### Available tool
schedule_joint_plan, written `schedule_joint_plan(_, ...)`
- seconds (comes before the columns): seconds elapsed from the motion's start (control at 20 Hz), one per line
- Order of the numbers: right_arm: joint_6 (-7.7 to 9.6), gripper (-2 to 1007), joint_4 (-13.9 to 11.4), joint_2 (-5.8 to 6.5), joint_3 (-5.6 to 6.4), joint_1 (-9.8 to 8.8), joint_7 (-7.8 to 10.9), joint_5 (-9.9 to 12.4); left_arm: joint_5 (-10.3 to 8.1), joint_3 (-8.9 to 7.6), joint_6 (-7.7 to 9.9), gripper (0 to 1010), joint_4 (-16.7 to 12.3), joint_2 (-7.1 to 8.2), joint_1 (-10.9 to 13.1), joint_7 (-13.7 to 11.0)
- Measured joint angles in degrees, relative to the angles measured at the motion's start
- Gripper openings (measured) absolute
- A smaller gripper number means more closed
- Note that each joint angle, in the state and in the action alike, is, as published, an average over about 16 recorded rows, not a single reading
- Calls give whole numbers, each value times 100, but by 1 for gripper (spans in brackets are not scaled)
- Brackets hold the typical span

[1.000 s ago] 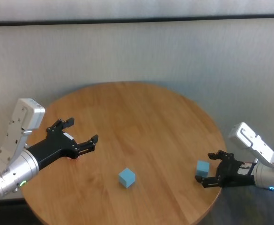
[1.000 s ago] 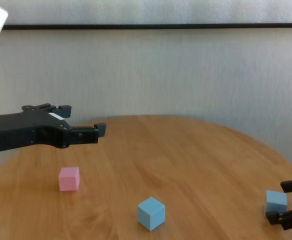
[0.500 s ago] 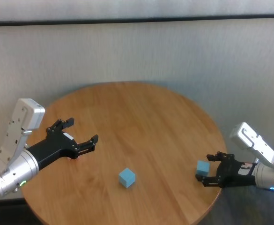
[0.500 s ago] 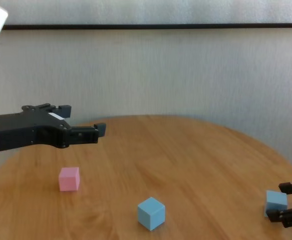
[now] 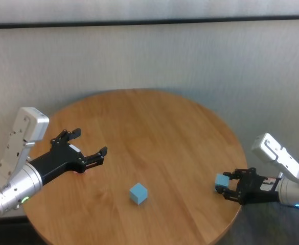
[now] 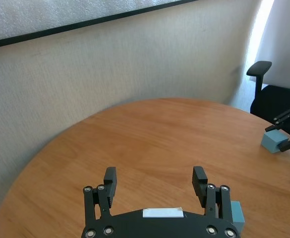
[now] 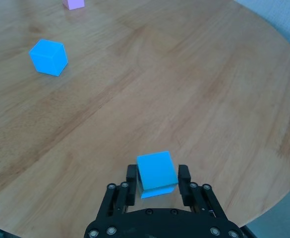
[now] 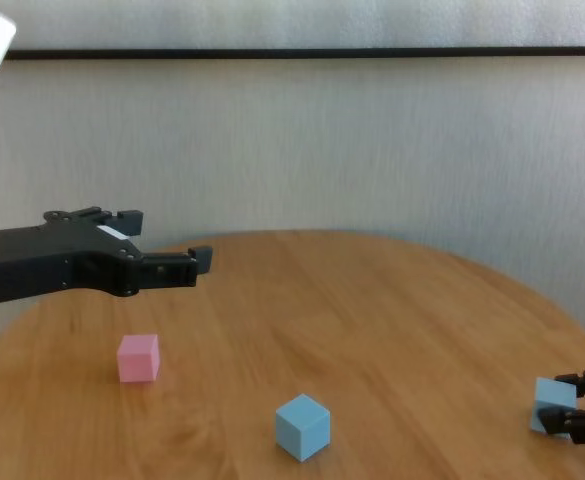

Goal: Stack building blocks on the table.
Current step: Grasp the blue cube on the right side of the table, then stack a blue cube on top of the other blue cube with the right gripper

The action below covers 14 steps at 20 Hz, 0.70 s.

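Behind the round wooden bench (image 5: 154, 132) is a pale wall. Right hand (image 7: 157, 186) pinches a blue block (image 7: 156, 170) near the bench's right edge. It looks light, hard and smooth; flat sides are best to hold. Left hand (image 5: 90, 150) hangs spread above the pink block (image 8: 138, 357).

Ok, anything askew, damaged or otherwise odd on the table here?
Nothing damaged. The one thing askew is the light blue block near the table's right edge: it sits tilted between the right gripper's fingers. The other blue block and pink block lie flat; the left gripper hovers open.
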Motion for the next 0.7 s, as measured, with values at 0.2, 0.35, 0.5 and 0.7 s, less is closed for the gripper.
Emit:
schedule_joint_plan(0.2, -27, 455, -47, 9, 13, -19, 26, 17, 0, 0, 0, 999, 0, 0, 0, 0)
schedule_joint_plan(0.35, -98, 407, -151, 28, 26, -39, 59, 30, 0, 0, 0, 999, 0, 0, 0, 0)
schedule_joint_plan(0.5, -220, 379, -302, 44, 22, -42, 101, 17, 0, 0, 0, 999, 0, 0, 0, 0)
schedule_joint_plan(0.7, -421, 374, -546, 40, -40, -14, 185, -52, 0, 0, 0, 1000, 0, 0, 0, 0)
